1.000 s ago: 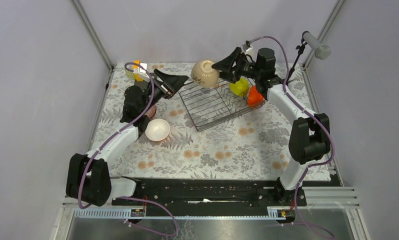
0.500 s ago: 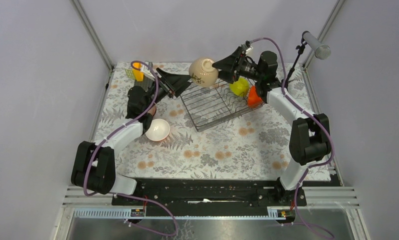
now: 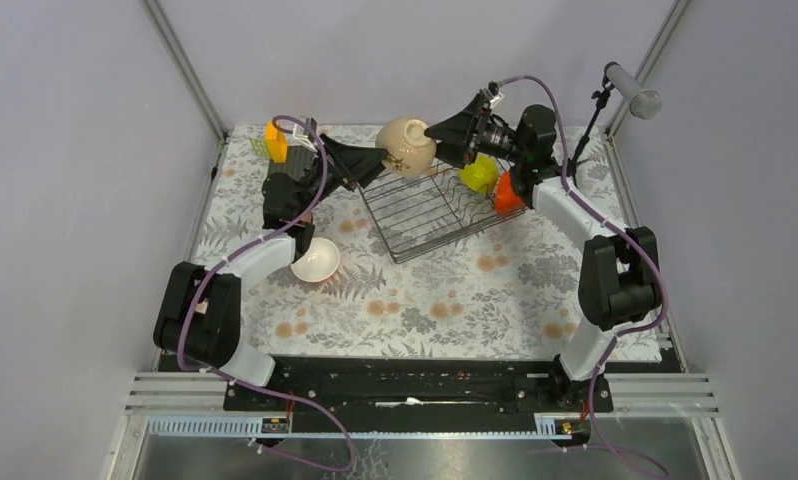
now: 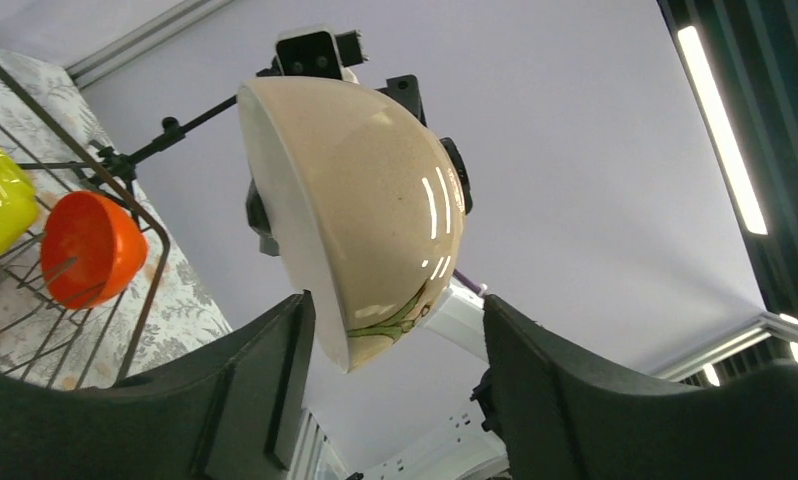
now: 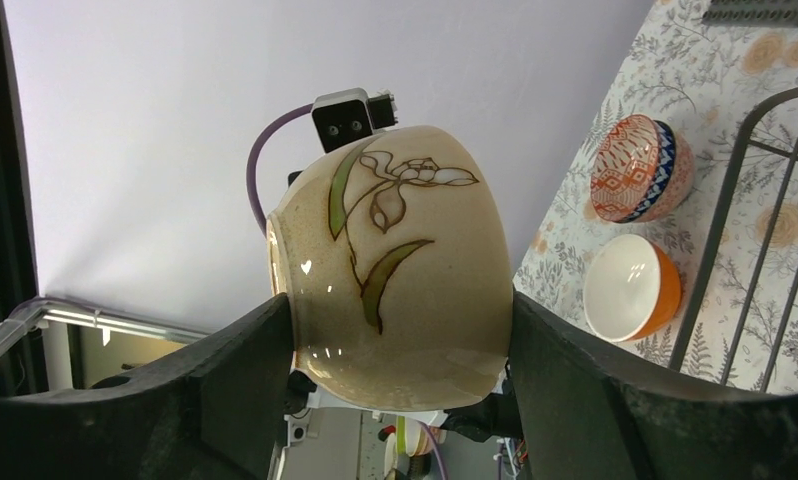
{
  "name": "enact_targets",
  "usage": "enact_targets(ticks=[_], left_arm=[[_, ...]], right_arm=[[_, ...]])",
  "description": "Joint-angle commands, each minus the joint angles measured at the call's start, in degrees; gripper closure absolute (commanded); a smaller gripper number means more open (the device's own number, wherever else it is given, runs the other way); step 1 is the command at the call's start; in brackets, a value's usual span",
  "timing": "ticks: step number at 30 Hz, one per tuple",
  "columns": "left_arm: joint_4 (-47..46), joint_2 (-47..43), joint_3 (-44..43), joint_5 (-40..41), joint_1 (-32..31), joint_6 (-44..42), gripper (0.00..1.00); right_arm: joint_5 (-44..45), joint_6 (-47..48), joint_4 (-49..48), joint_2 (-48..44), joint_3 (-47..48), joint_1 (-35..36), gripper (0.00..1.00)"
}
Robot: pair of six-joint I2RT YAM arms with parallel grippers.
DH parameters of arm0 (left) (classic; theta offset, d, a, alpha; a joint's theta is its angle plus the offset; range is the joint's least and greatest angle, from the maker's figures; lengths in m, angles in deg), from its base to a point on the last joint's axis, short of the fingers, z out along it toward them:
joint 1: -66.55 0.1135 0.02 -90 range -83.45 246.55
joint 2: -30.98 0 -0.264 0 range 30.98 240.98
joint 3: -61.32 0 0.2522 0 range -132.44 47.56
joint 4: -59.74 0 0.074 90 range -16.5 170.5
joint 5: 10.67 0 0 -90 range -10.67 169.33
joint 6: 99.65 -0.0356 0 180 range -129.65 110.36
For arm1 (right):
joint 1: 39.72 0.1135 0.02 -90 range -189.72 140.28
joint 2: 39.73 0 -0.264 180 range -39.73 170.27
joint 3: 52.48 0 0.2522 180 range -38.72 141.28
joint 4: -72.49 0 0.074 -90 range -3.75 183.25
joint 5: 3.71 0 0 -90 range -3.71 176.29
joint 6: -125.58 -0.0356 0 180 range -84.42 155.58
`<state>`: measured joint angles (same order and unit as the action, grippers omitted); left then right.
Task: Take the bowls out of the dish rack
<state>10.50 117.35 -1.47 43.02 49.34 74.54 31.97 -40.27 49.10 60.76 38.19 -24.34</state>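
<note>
This is a lab test booth: plain grey walls [image 3: 65, 150], metal poles [image 3: 185, 65] in the corners, a microphone [image 3: 632, 91] on a stand, and two robot arms [image 3: 575, 215] fixed to a table [image 3: 425, 300] with a flowery cloth.

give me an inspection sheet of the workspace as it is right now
surface: floral cloth, flat
job's things: beige bowl in the air between both grippers; yellow-green bowl and orange bowl in the dish rack's right end; white-lined orange bowl and patterned bowl on the cloth left of the rack
clutter: orange block, far-left corner
grippers: right gripper clamps the beige bowl; left gripper open around its rim
cables: purple cable along each arm
surroundings: grey walls; grey cylinder on a stand, far right
</note>
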Motion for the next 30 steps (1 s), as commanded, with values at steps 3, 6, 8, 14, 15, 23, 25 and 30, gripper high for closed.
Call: enact_targets(ticks=[3,6,8,14,15,23,25,30], left_arm=[[-8.7,0.1,-3.3,-1.5,-0.9,1.4,0.48],[-12.5,0.7,-4.0,-1.7,-1.0,3.1,0.57],[-14.5,1.1,-4.4,-1.7,-1.3,3.9,0.63],[-17.8,2.6,-6.5,-1.2,-2.6,5.2,0.74],[-18.6,2.8,-7.0,-0.9,-2.8,5.5,0.74],[-20.1,3.8,-10.1,-0.6,-4.0,6.1,0.80],[-20.1,4.1,-10.8,-0.4,-4.3,6.1,0.85],[-20.2,5.0,-12.7,-0.4,-5.1,6.2,1.00]], right_arm=[[-2.4,-4.8,-10.7,-1.4,-0.1,0.5,0.49],[-2.5,-6.4,-12.8,-1.1,-0.5,0.5,0.47],[-2.6,-8.1,-15.2,-0.7,-0.7,0.7,0.45],[-2.5,-15.7,-25.3,1.7,-0.8,1.0,0.44],[-2.4,-17.0,-27.1,2.2,-0.6,1.0,0.44],[-1.7,-26.3,-38.8,6.0,-0.3,1.0,0.42],[-1.4,-27.2,-40.0,6.6,-0.4,1.0,0.41],[-0.6,-28.5,-42.4,7.5,-0.4,1.1,0.32]])
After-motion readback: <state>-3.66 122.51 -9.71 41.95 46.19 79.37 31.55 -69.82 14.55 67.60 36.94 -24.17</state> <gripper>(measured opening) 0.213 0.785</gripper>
